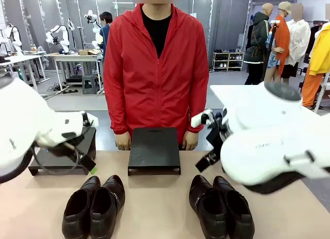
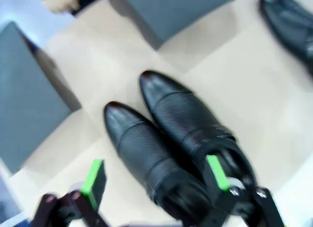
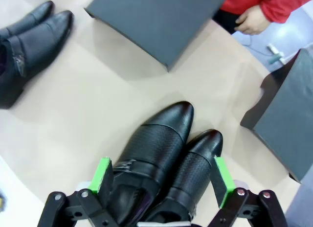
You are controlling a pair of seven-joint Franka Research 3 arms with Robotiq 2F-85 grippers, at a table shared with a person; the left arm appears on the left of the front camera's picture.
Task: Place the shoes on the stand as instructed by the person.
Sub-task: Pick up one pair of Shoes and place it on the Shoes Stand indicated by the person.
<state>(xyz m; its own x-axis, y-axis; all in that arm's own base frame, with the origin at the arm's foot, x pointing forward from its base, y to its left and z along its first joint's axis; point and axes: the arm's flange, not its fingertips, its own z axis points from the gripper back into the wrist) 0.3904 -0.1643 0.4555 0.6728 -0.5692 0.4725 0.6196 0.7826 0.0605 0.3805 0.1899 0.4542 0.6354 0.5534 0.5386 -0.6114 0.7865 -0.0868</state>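
Two pairs of black glossy shoes stand near the table's front edge, the left pair (image 1: 95, 205) and the right pair (image 1: 219, 205). My left gripper (image 1: 82, 156) hangs open above the left pair; in the left wrist view it (image 2: 155, 175) has its right green pad over the right shoe's opening and its left one over bare table left of that pair. My right gripper (image 1: 202, 141) is open over the right pair, whose two shoes (image 3: 166, 148) lie between its pads (image 3: 162, 177). The person (image 1: 154, 69) in a red jacket stands at the far side with both hands at the table's edge.
A black stand (image 1: 154, 149) sits mid-table in front of the person. Another black stand (image 1: 49, 161) is at the left, partly behind my left arm. A third stand (image 3: 288, 119) shows in the right wrist view. Bare tabletop lies between the two pairs.
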